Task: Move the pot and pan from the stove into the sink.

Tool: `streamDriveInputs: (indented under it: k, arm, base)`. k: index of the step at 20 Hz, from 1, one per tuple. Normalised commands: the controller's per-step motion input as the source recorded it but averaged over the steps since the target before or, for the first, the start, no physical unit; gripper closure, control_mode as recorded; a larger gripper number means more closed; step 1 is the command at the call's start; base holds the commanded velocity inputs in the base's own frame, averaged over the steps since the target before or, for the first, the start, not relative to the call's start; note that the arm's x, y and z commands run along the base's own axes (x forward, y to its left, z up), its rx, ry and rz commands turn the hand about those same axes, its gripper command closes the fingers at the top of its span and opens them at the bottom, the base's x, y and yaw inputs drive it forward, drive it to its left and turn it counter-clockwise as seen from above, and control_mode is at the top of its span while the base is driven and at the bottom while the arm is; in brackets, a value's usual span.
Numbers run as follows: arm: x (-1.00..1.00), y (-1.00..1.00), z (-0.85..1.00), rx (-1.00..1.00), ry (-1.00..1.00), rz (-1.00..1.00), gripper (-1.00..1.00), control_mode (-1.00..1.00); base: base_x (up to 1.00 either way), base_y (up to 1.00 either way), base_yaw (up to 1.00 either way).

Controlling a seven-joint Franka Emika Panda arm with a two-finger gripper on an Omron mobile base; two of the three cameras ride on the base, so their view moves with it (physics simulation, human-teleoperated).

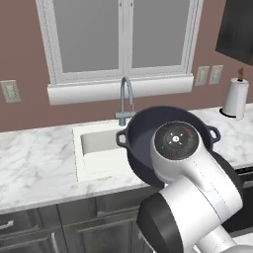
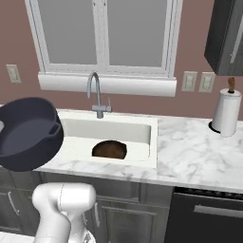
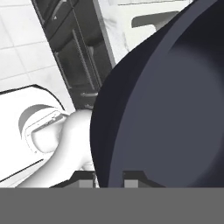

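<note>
gripper: clenched on pot rim, pot held tilted
pan: lying in sink
faucet: sink's 12 o'clock
paper towel roll: sink's 3 o'clock

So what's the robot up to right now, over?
Jaws shut on the pot rim, pot tilted in the air near the sink. Pan already in the basin. Faucet stands behind.

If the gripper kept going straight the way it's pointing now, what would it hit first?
Probably the dark cabinet fronts below the counter; the gripper is shut on the pot rim, which travels with it. Depth is unclear.
</note>
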Motion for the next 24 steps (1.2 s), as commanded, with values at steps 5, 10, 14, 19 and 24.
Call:
streamDriveInputs:
  k: [5, 10, 14, 19, 24]
  arm:
    - [0.00, 0.00, 0.00, 0.00, 0.00, 0.00, 1.00, 1.00]
    - [0.00, 0.00, 0.00, 0.00, 0.00, 0.00, 1.00, -1.00]
    - [0.19, -0.17, -0.03, 0.01, 0.01, 0.05, 1.00, -1.00]
    - [0.18, -0.30, -0.25, 0.00, 0.11, 0.15, 1.00, -1.00]
    - [0.19, -0.21, -0.17, 0.00, 0.19, 0.13, 1.00, -1.00]
  base:
    - [0.57, -0.01, 0.01]
    - [0.06, -0.01, 0.01]
    - [0.00, 0.00, 0.00]
    - [0.00, 0.00, 0.00]
    - [0.00, 0.00, 0.00]
